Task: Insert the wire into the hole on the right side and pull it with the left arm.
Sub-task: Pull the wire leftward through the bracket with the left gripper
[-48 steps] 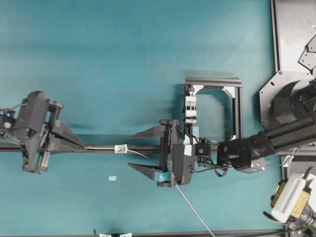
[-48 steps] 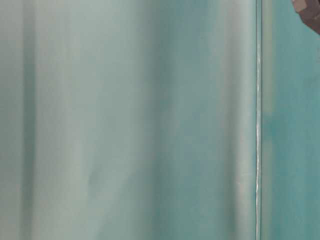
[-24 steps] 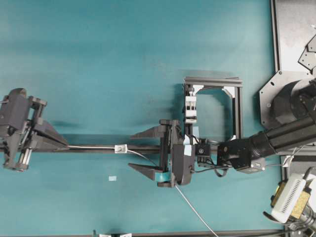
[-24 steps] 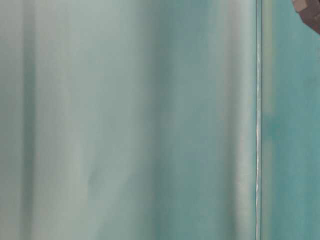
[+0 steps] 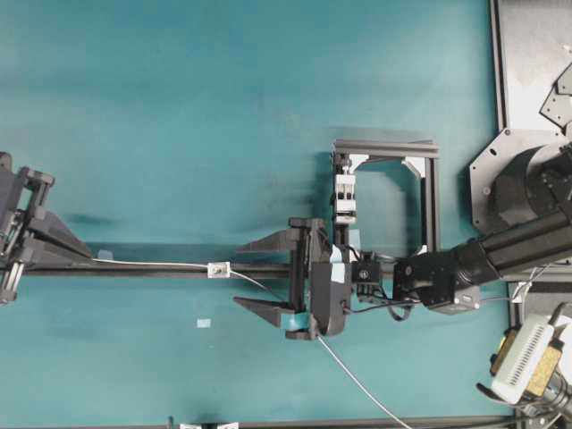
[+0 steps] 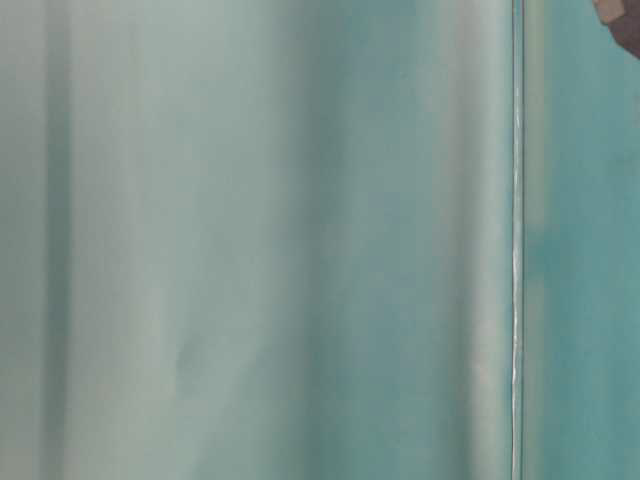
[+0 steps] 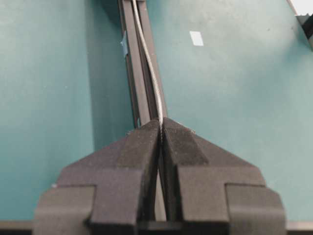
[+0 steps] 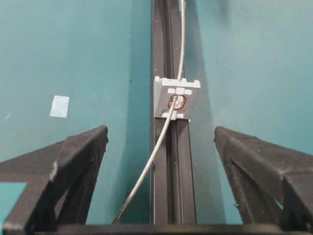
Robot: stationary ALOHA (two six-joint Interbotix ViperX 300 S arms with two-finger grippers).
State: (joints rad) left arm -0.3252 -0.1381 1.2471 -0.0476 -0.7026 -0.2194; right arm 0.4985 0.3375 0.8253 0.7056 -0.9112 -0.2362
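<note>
**Teal work surface, dark rail and open frame**

A teal surface [image 5: 223, 107] fills the overhead view, crossed left to right by a long dark rail [image 5: 161, 269] lying flat on it. Behind the rail, right of centre, stands a dark square open frame [image 5: 431, 192] with a tall white slotted clamp [image 5: 345, 198] on its left post. A small pale patch of tape [image 5: 204, 323] lies on the surface just in front of the rail. At the right edge sits a grey metal plate [image 5: 532, 54]; in the lower right corner, a white ribbed device [image 5: 523, 357]. The table-level view shows only blurred teal, with a thin bright vertical line [image 6: 516, 240]
</note>
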